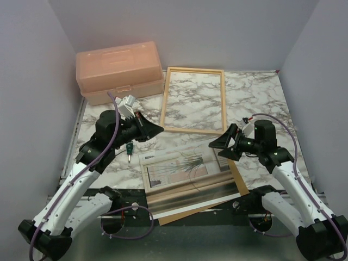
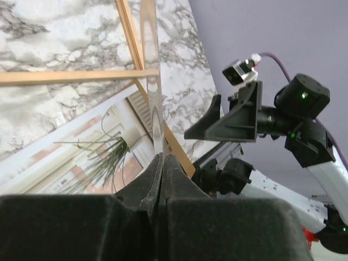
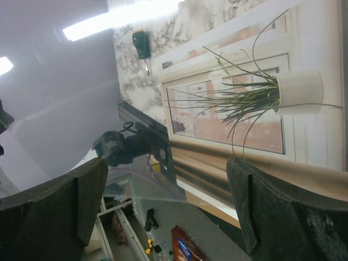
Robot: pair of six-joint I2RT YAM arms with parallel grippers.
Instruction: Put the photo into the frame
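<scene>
Ok so here's where I'm at. My left pincer (image 2: 162, 163) is pressed together on the edge of the glass sheet (image 2: 155, 109). From the wrist cam the pane runs edge-on straight up out of the fingertips, thin as a line. My right pincer (image 3: 163, 190) is spread wide with nothing between the fingers. The pane's shiny reflection covers one side of that pincer's view, but I can't tell if the glass touches either finger.

The photo (image 1: 176, 168) is lying face up, spiky plant showing, down below and between my two pincers. It sits on the brown backing board (image 1: 239, 185), which sticks out past it on the side under my right pincer and along the near edge.

The frame (image 1: 165, 100) is flat on the marble surface (image 1: 255, 92), out past both pincers' tips and closer to the left one. It's nothing but bare wood bars, with the marble showing through the middle. The peach toolbox (image 1: 119, 68) is just beside the frame, beyond my left pincer. A little green-handled screwdriver (image 1: 129, 152) lies near my left pincer, just behind it towards my base.
</scene>
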